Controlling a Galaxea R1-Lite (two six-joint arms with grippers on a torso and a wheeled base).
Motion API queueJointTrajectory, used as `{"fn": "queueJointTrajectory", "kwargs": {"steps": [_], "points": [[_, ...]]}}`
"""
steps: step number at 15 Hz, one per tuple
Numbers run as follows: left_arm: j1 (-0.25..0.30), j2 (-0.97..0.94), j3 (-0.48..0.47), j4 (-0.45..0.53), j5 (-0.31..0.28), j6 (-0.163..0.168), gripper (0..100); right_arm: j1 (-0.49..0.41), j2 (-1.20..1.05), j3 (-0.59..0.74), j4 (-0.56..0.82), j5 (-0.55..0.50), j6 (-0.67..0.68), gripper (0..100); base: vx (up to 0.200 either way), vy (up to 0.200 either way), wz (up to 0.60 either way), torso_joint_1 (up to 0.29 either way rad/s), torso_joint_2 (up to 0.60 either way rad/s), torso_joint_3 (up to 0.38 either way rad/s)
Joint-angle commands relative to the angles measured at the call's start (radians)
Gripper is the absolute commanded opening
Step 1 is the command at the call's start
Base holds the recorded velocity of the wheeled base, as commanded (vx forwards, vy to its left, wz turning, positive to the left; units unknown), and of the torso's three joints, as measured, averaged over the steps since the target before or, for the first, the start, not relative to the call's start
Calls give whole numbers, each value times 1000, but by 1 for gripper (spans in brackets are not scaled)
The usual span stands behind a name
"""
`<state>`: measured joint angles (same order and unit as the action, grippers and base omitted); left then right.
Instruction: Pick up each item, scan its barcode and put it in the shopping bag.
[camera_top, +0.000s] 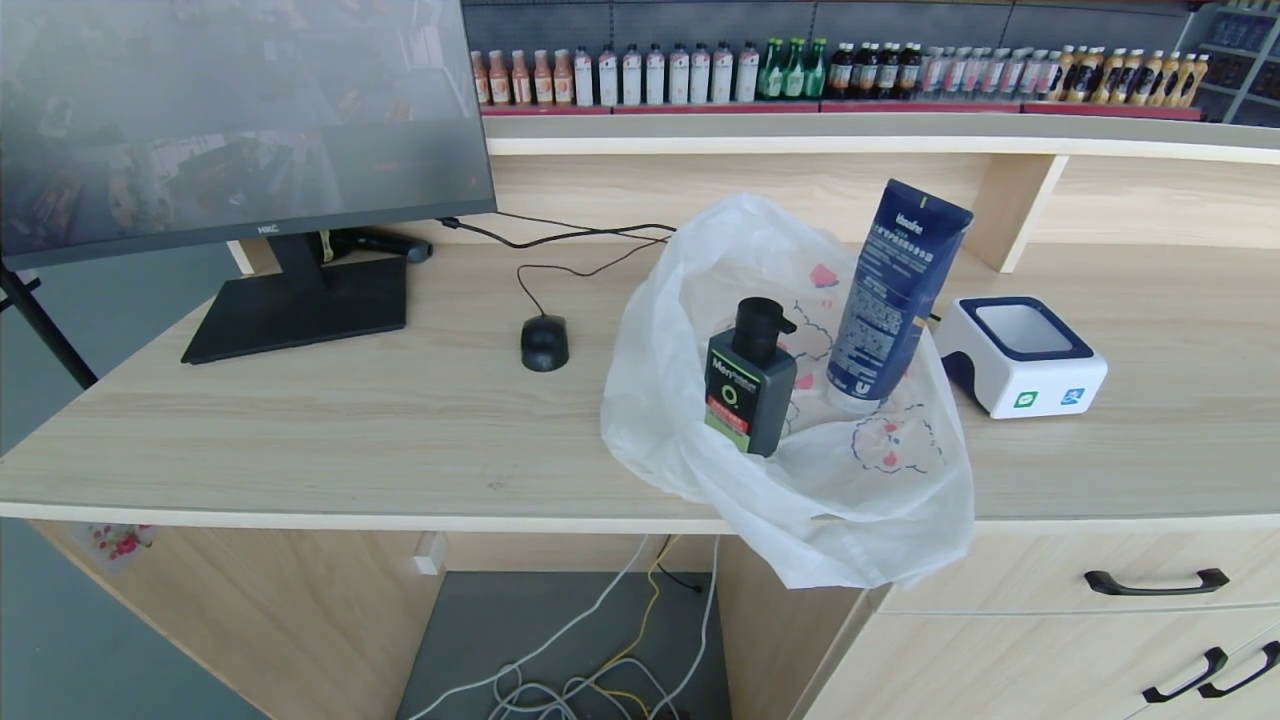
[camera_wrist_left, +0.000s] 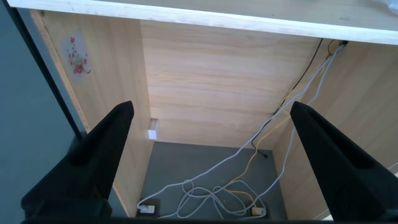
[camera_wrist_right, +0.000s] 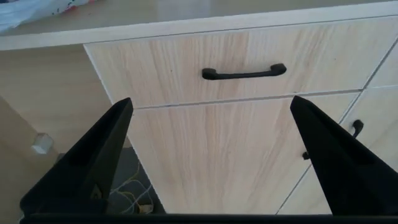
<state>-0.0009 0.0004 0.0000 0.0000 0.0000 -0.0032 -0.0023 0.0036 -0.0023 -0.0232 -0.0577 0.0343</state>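
Note:
A white plastic shopping bag (camera_top: 800, 470) lies spread on the wooden counter (camera_top: 350, 430), hanging over its front edge. A dark pump bottle (camera_top: 750, 377) and a tall blue tube (camera_top: 890, 300) stand upright on the bag. A white and blue barcode scanner (camera_top: 1020, 355) sits just right of the tube. My left gripper (camera_wrist_left: 208, 168) is open, low in front of the counter's knee space. My right gripper (camera_wrist_right: 211, 168) is open too, facing the drawer front below the counter; a corner of the bag (camera_wrist_right: 37, 9) shows above it.
A monitor (camera_top: 240, 120) on a black stand fills the counter's left, with a black mouse (camera_top: 544, 342) and cables beside it. Drawers with black handles (camera_top: 1155, 582) (camera_wrist_right: 244, 73) sit at the right. Loose cables (camera_wrist_left: 217, 193) lie on the floor under the counter. Bottles line the back shelf (camera_top: 840, 70).

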Motion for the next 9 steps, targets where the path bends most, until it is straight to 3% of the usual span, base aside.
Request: {"fn": "queueJointTrajectory", "kwargs": {"steps": [1, 9], "points": [[1, 0, 0, 0, 0, 0, 100, -1, -2, 2, 17, 52, -19, 100, 0, 0, 0, 0, 0, 0], [-1, 0, 0, 0, 0, 2, 100, -1, -4, 2, 19, 53, -20, 100, 0, 0, 0, 0, 0, 0]]}}
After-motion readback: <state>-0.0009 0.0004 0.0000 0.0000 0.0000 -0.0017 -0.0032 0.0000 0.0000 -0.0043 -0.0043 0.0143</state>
